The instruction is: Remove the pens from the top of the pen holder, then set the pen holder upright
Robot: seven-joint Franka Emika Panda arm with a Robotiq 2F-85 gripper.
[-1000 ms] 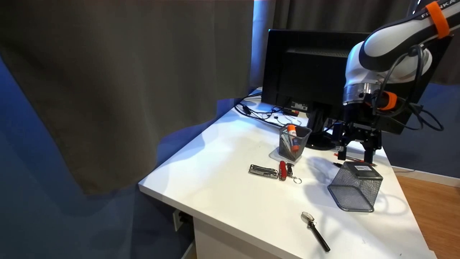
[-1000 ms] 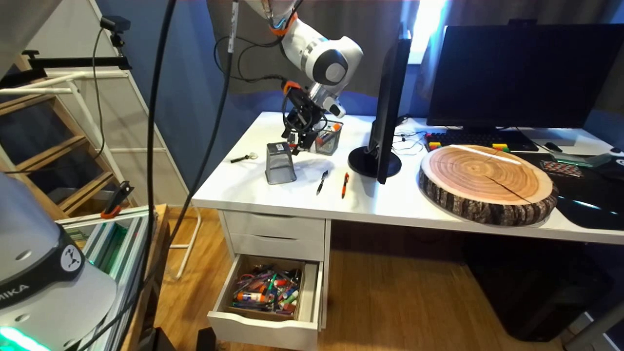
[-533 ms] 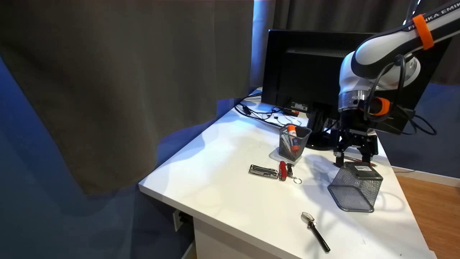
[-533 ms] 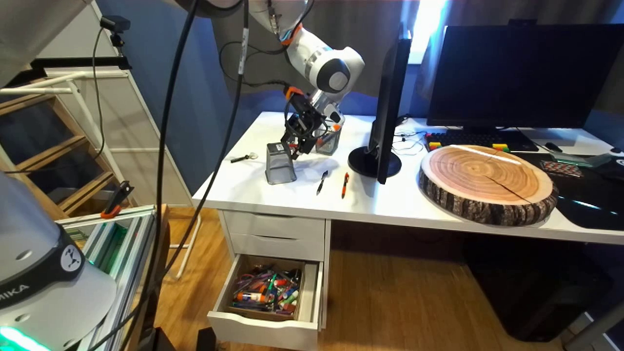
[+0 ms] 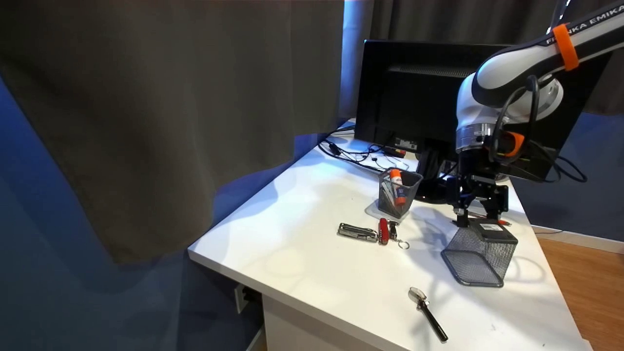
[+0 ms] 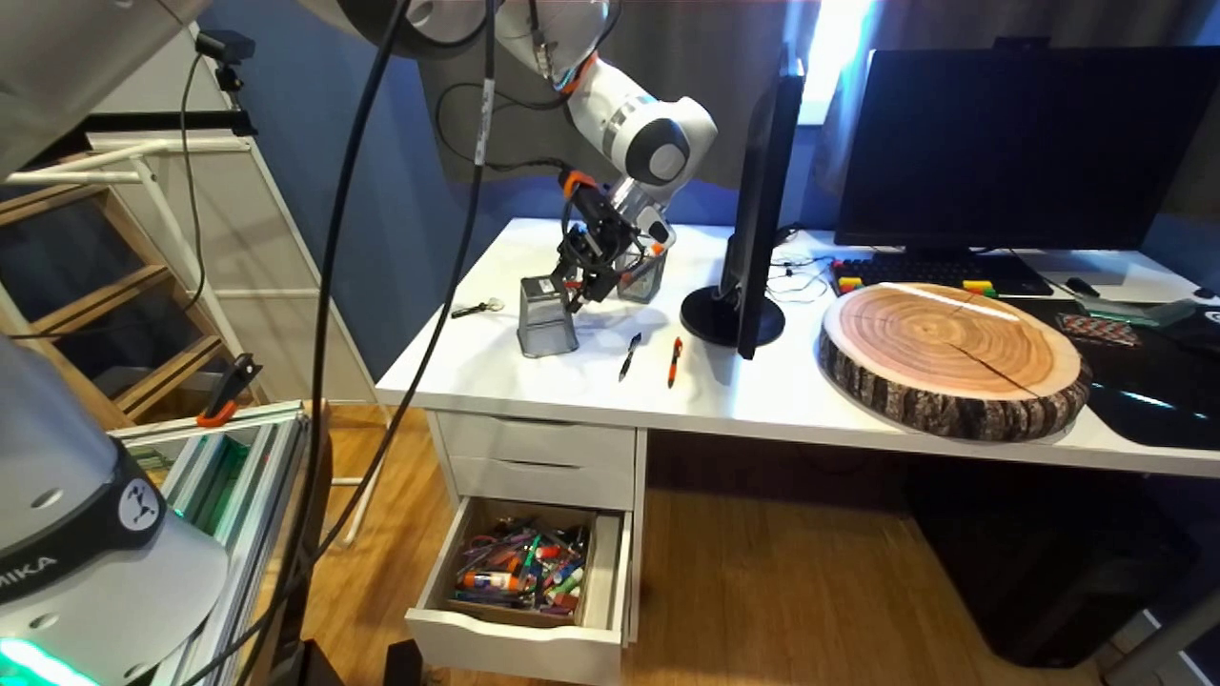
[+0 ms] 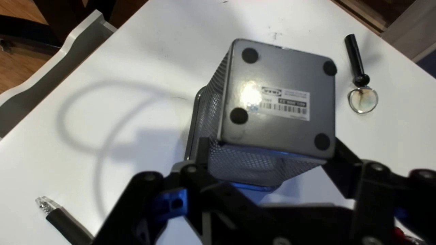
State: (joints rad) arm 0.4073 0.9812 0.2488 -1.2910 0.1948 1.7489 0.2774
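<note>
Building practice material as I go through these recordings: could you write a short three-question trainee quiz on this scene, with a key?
1. In the wrist view, how many round black dots show on the underside of the pen holder?
2. True or false: the pen holder stands upright.
3. In an exterior view, which lies between the pen holder and the orange pen? (a) magnifying glass (b) dark pen (c) wood slab

Key: 1. Four. 2. False; its underside faces up. 3. b
</note>
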